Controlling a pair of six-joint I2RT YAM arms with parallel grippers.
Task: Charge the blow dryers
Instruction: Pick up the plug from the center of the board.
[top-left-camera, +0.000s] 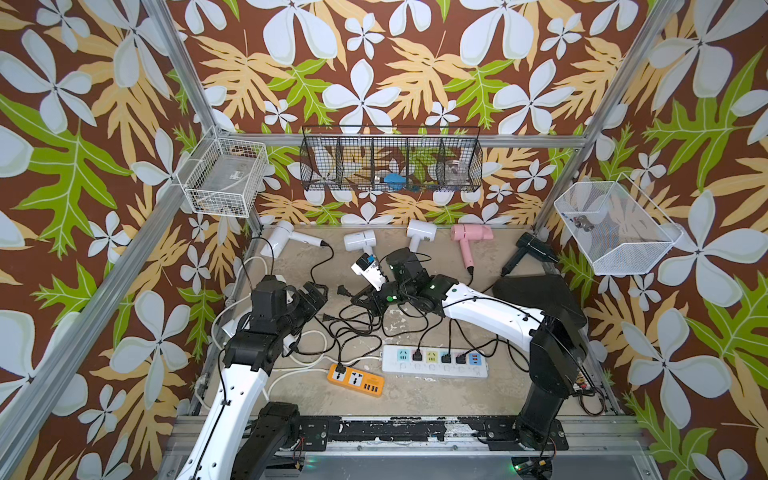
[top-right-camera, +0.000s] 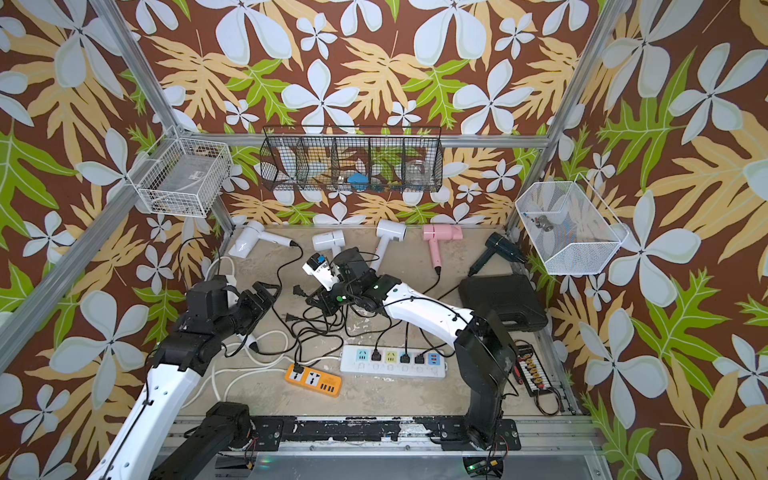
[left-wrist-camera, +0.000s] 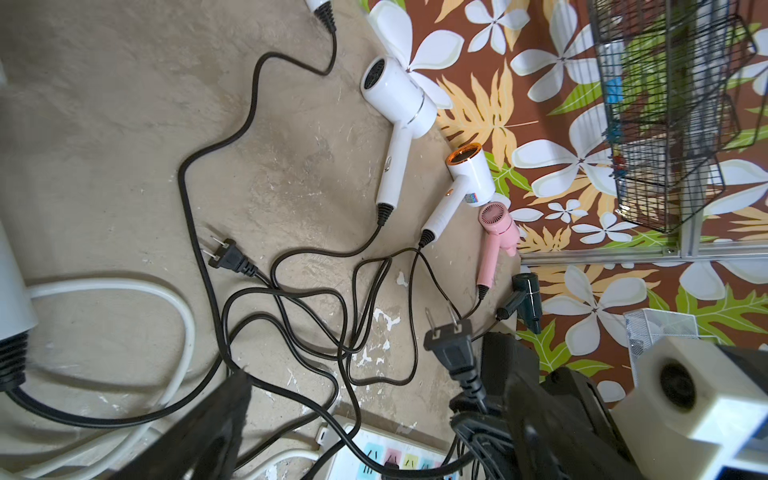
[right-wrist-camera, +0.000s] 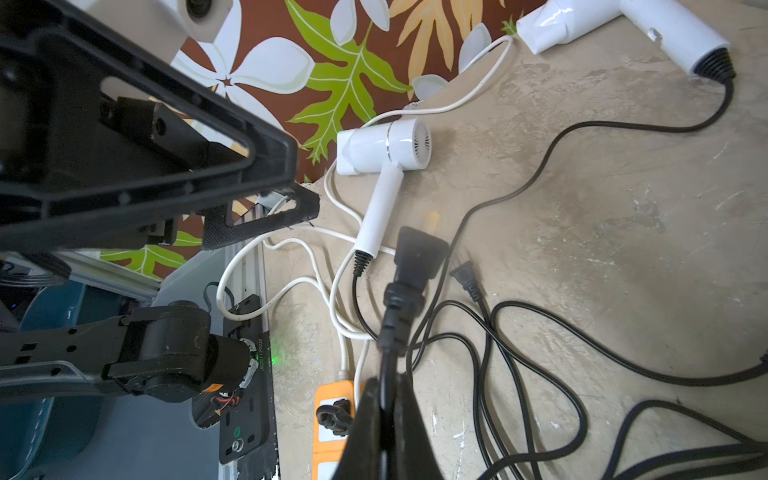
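One wide bench (top-left-camera: 415, 399) carries six blow dryers (top-left-camera: 471, 235): five in a row along its far edge, a sixth white one (right-wrist-camera: 382, 145) near the left arm (top-left-camera: 232, 386). The right fingers (right-wrist-camera: 374, 432) pinch the cord (right-wrist-camera: 388, 332) just behind a black plug (right-wrist-camera: 417, 253), held over the tangle (top-left-camera: 357, 324); the left fingers (left-wrist-camera: 208, 432) gape wide, holding nothing.

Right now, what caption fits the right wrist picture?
Right gripper holds a black plug near a white blow dryer and orange power strip.
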